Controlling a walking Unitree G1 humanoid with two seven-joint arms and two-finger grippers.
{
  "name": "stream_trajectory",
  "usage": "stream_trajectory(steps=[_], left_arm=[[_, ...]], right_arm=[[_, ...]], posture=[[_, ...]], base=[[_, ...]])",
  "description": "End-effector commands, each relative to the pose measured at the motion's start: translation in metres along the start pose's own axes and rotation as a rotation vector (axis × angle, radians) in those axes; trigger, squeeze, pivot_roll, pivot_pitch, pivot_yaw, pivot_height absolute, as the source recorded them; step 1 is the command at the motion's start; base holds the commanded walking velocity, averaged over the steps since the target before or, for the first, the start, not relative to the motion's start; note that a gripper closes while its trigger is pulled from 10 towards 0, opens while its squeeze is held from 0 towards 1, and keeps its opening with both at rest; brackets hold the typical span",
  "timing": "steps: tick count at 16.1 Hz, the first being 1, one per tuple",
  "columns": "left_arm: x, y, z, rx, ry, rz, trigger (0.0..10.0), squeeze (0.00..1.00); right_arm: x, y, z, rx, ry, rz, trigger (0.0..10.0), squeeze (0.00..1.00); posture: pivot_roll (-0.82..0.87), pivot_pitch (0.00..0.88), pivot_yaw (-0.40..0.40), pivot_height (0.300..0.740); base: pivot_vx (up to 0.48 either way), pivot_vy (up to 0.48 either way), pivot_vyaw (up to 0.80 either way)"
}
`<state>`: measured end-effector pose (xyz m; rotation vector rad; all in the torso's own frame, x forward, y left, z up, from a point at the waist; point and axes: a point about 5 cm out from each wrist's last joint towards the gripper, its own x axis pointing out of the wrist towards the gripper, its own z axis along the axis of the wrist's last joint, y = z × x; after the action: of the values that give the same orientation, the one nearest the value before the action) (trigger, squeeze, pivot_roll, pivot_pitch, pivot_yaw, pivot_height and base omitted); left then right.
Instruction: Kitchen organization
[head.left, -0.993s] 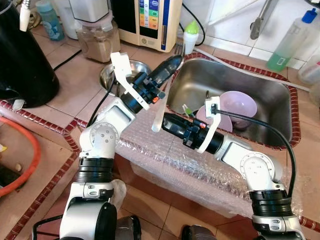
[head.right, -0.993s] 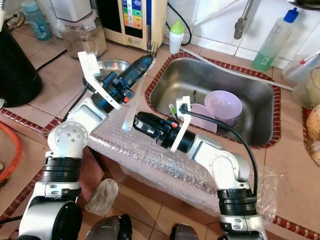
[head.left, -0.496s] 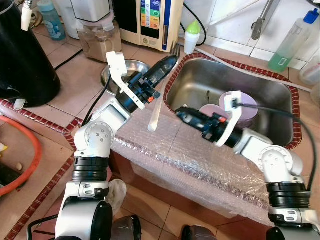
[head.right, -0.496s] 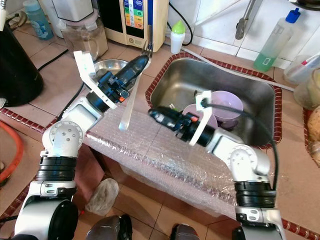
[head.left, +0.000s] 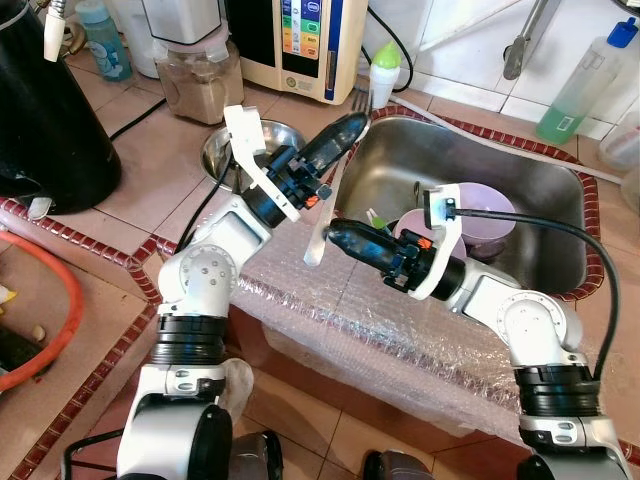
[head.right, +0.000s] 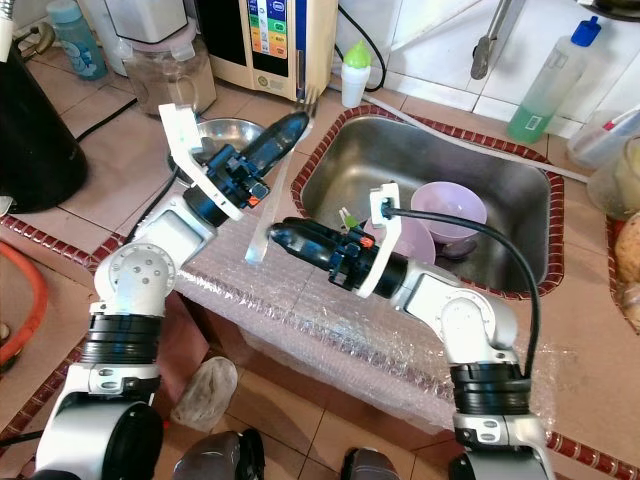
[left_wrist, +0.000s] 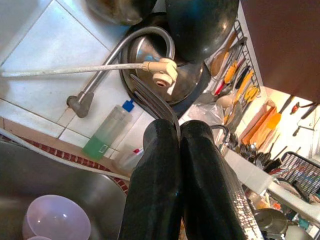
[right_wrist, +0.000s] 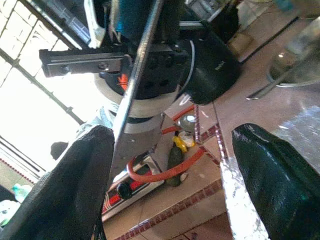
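The fork (head.left: 322, 215) was partly hidden: its neck lay between the clamped fingers of the left gripper (head.left: 348, 124). The purple bowls (head.left: 478, 210) in the sink (head.left: 545, 190) were partly covered by the right arm. The tap (head.left: 520, 40) was cut off by the edge (spout end seen).

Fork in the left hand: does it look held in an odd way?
Yes. The left hand is shut on the fork near its tines, so the long handle hangs down over the bubble wrap. The open right hand sits beside that handle.
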<state>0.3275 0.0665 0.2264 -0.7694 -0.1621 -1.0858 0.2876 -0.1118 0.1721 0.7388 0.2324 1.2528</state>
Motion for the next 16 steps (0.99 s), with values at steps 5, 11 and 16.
stream_trajectory(steps=[5, 11, 16], left_arm=[[0.003, -0.002, -0.006, -0.005, 0.020, -0.013, 0.0, 0.00], [0.003, -0.002, -0.007, -0.005, 0.023, -0.012, 0.0, 0.00], [0.003, -0.001, -0.007, -0.006, 0.022, -0.008, 0.0, 0.00]], right_arm=[[0.020, 0.008, 0.000, -0.005, 0.014, 0.088, 0.0, 0.00], [0.021, 0.006, 0.000, 0.009, 0.002, 0.086, 0.0, 0.00], [0.019, 0.003, -0.001, 0.012, 0.001, 0.072, 0.0, 0.00]], posture=[[-0.09, 0.078, 0.007, 0.740], [-0.09, 0.074, 0.007, 0.740], [-0.09, 0.075, 0.006, 0.740]], base=[[0.000, 0.000, 0.00], [0.000, 0.000, 0.00], [0.000, 0.000, 0.00]])
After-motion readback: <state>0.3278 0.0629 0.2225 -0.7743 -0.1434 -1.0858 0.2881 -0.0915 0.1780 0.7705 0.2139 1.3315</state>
